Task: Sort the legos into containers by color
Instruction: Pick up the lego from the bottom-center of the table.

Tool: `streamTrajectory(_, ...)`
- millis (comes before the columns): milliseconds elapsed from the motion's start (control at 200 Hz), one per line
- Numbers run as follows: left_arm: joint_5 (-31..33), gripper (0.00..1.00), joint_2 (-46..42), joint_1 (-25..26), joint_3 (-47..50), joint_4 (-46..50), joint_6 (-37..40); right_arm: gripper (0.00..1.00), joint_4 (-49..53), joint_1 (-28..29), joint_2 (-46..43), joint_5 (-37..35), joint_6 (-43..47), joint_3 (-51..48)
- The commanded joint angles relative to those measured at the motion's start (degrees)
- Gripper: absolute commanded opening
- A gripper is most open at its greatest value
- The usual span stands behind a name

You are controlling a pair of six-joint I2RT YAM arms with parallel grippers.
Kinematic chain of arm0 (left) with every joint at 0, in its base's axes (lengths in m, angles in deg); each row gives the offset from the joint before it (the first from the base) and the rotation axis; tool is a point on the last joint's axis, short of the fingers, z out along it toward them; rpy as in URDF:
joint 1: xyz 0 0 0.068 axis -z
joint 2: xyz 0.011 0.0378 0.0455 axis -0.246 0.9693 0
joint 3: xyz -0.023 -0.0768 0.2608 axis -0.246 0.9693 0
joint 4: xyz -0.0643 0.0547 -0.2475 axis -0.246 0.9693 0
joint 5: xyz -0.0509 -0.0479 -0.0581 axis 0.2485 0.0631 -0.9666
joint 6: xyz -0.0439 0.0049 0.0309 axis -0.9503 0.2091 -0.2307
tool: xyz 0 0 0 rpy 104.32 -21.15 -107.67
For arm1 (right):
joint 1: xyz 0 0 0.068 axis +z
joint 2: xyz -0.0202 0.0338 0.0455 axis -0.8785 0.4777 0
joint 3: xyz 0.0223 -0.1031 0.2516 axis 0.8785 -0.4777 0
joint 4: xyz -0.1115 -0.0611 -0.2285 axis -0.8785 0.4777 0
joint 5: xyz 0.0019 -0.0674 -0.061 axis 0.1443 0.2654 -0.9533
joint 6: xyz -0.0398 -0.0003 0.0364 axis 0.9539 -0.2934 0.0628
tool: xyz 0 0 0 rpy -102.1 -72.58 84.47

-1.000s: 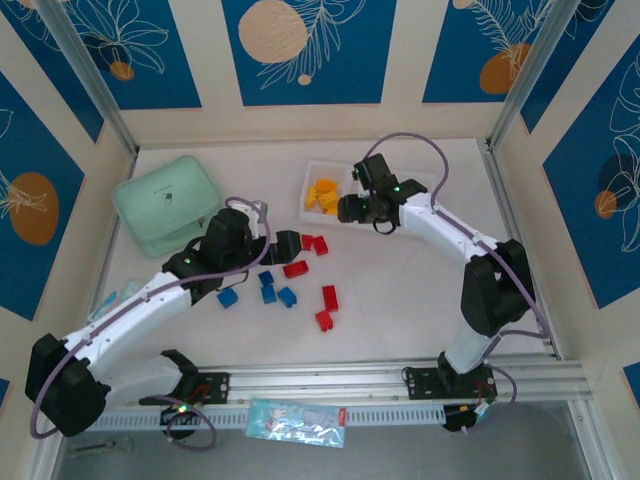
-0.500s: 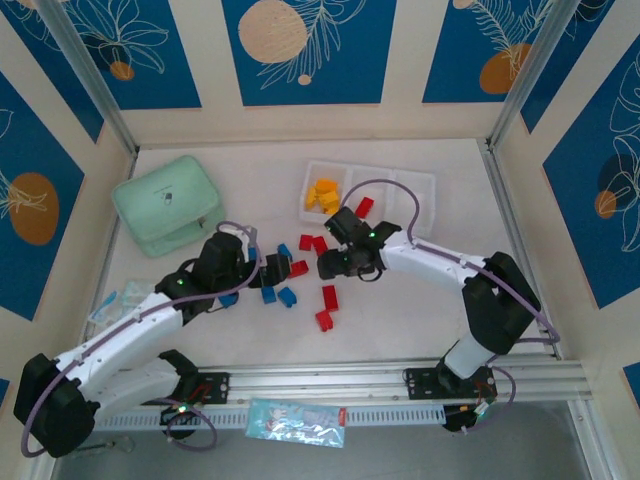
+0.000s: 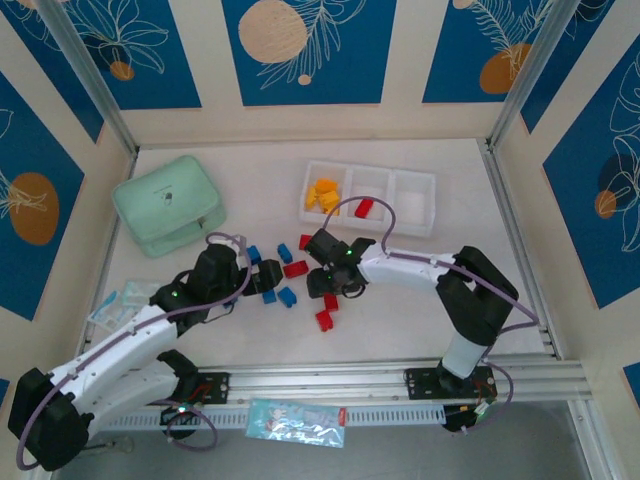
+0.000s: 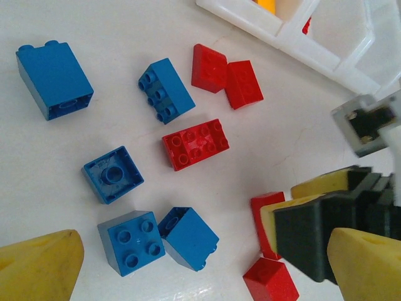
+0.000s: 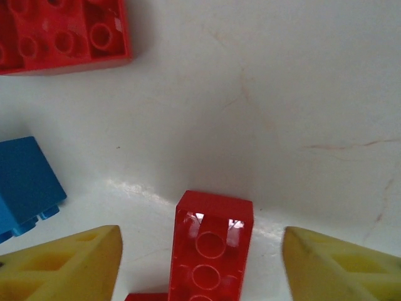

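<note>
Your right jaws are spread wide above the worktop [image 5: 282, 94]. A red lego [image 5: 212, 248] lies open underside up between the two yellow fingers [image 5: 69, 263], touching neither. Your left jaws are spread too, with two blue legos [image 4: 131, 243] lying side by side between their fingertips [image 4: 39, 269]. The containers [image 3: 437, 200] sit further back: yellow legos [image 3: 322, 194] in the left compartment, one red piece [image 3: 363, 208] in the middle.
</note>
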Motion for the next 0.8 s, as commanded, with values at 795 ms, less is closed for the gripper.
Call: streamTrajectory(795,-0.45,0.99,0.75,-0.55,-3.12,0.65,1.65,0.3,-0.01,-1.8,-6.19,-1.56,1.59,-1.12)
